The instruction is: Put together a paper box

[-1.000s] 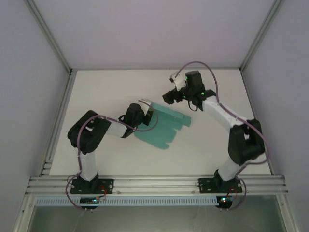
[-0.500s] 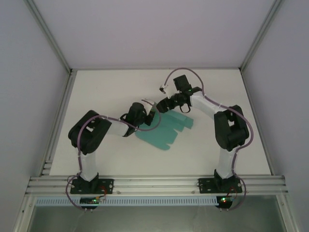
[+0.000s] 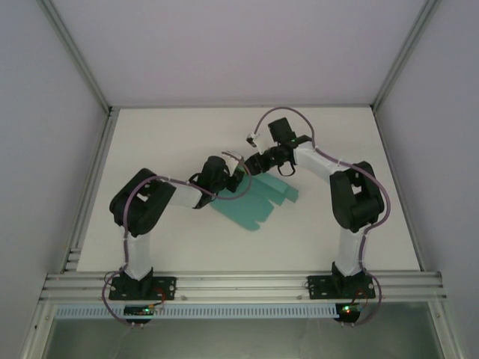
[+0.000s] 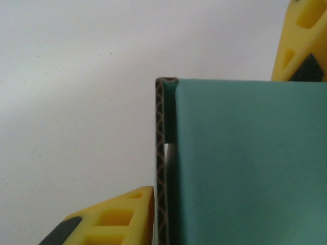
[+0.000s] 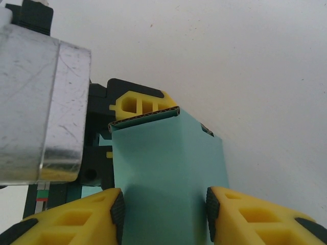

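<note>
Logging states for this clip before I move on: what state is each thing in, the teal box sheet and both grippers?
paper box: not assembled; mostly flat on the table, with one end panel raised between the grippers.
left gripper: fingers on either side of the raised panel; cannot tell whether it is clamped.
right gripper: fingers straddle the same panel, pads at its edges; firm grip unclear.
</note>
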Motion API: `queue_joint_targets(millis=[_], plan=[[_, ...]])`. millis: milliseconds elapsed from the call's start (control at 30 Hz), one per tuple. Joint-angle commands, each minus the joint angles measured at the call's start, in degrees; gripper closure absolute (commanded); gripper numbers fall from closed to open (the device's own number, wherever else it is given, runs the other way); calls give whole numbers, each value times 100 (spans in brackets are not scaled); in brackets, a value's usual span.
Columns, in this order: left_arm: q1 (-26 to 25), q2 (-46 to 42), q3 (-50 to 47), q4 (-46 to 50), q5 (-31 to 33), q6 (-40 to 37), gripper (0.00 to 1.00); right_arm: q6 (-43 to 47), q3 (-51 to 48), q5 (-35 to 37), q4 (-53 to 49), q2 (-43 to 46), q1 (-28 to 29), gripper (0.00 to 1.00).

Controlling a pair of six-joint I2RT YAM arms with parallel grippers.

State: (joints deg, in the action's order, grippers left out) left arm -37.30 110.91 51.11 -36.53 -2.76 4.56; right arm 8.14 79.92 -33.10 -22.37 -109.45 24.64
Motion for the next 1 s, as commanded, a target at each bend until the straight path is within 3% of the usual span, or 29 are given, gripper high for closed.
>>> queue_joint_targets(millis=[0,67,133,200,300,367,500,600,700,833,967], plan=[[-26,122,204,37,-39,63,76,72,-13,144,-582,-317,-22,53],[-23,158,276,11,-62,93,67,68,5,119,-614,-346,-30,52],[-20,193,320,-91,-70,117,68,54,31,76,-633,-375,-56,53],[1,250,326,-278,-23,146,75,67,74,19,-682,-395,-70,53],[38,325,402,-405,110,250,96,61,116,28,-723,-384,-104,53],[104,343,471,-347,60,393,100,30,119,38,-727,-345,-135,53],[109,-25,395,-81,311,748,100,-50,110,168,-797,107,-291,33],[250,-483,191,183,398,1156,100,-336,-153,612,-461,1025,-553,18],[598,-796,208,785,-21,1703,100,-639,-590,913,-73,2033,-900,5],[941,-1048,121,878,-799,2225,100,-315,-1061,369,-246,2822,-1218,1],[1001,-1140,362,1387,-1071,2209,100,158,-1128,213,-379,2866,-1158,6]])
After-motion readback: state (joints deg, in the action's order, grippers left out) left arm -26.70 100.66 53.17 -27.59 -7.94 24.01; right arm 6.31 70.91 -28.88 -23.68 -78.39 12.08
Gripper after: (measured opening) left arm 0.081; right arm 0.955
